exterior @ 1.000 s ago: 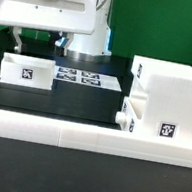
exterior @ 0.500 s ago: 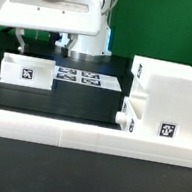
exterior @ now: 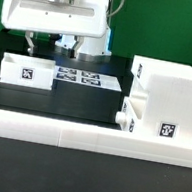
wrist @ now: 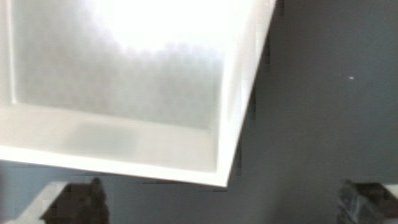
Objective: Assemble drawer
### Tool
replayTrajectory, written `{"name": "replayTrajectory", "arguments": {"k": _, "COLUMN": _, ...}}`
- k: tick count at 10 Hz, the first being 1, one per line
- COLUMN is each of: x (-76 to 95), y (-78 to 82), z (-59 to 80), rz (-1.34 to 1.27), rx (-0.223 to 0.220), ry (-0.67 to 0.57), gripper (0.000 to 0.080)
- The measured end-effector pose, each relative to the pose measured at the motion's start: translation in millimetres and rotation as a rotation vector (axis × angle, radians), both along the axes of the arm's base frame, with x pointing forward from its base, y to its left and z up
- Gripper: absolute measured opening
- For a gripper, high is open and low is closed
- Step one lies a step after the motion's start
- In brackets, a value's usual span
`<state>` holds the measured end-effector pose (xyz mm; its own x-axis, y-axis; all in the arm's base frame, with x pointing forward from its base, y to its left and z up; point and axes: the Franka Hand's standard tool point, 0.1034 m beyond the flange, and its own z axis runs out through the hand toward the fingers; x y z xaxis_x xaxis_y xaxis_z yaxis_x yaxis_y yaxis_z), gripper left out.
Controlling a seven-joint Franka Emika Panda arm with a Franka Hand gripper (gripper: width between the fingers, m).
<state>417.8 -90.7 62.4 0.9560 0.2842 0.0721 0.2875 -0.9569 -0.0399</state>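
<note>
**Sliding across over the loose tray, nothing held**

Over the last second I have shifted toward the exterior view's right, with little change in height that I can make out. My gripper (exterior: 50, 48) now hangs above the loose tray (exterior: 27, 72) rather than over its far end. The jaws stand wide apart with nothing between them. In the wrist view both fingertips (wrist: 80, 200) are dark and blurred, and the tray (wrist: 125, 80) fills most of the frame. It is open-topped and empty, and one corner of it points into the gap between my fingers.

Nothing else has moved. The tray sits on the black table (exterior: 83, 100) at the exterior view's left, just beside the marker board (exterior: 82, 78). The housing (exterior: 170, 96) stands well apart from it at the exterior view's right. A small white piece (exterior: 128, 115) pokes out at the housing's lower corner, and I cannot tell whether it is the other tray. The long rail (exterior: 87, 138) lies across the foreground.

As I read it, the sideways move is me lining up on the tray's wall for a pinch. The grasp has not begun, and I judge I am clear of the plastic. What remains is to descend with one finger inside the wall and one outside, then close. The wall looks thin and smooth, so a skewed approach could nudge the tray instead of catching it.
</note>
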Motion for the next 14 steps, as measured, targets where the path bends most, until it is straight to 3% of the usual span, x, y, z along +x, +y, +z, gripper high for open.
{"name": "replayTrajectory", "arguments": {"k": 4, "x": -0.9, "y": 0.4, "z": -1.0, "rz": -0.001, "rx": 0.0, "ry": 0.001, "gripper": 0.0649}}
{"name": "replayTrajectory", "arguments": {"k": 6, "x": -19.3, "y": 4.3, "z": -15.0, "rz": -0.025, "rx": 0.0, "ry": 0.005, "gripper": 0.0649}}
{"name": "replayTrajectory", "arguments": {"k": 10, "x": -37.4, "y": 5.2, "z": -49.3, "rz": -0.033, "rx": -0.001, "ry": -0.009, "gripper": 0.0649}}
{"name": "replayTrajectory", "arguments": {"k": 14, "x": -37.3, "y": 3.2, "z": -57.5, "rz": -0.029, "rx": -0.008, "ry": -0.034, "gripper": 0.0649}}
